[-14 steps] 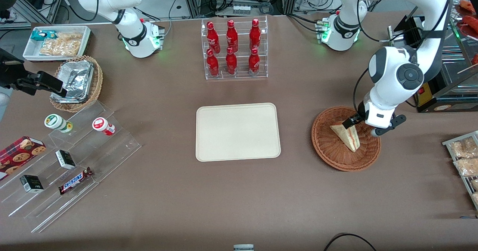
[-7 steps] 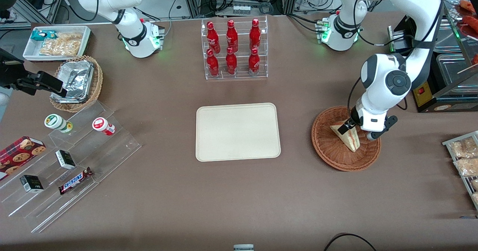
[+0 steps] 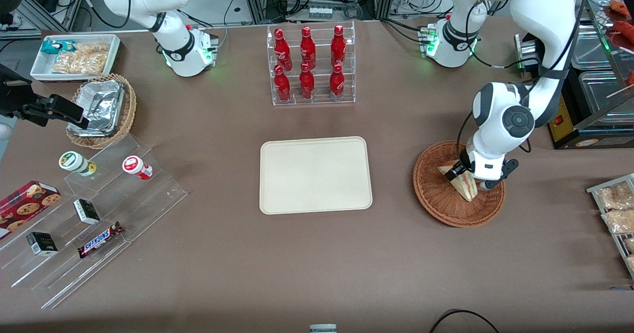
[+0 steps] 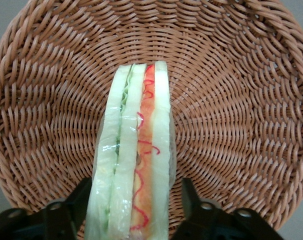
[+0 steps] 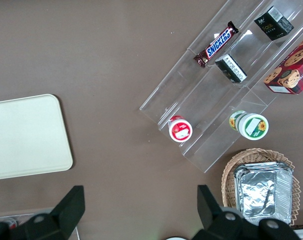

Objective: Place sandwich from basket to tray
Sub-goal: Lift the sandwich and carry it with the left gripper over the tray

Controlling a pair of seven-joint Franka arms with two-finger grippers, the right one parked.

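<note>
The sandwich (image 4: 134,155), a plastic-wrapped wedge of pale bread with green and red layers, stands in the round woven wicker basket (image 3: 436,201). The gripper (image 4: 134,210) straddles it, fingers (image 4: 191,200) spread beside its faces. The smooth cream tray (image 3: 315,174) lies apart.

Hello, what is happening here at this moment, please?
The left arm's gripper is down in the basket, its open fingers on either side of the sandwich. The sandwich lies in the basket, not yet lifted. The tray, toward the middle of the table, has nothing on it.
</note>
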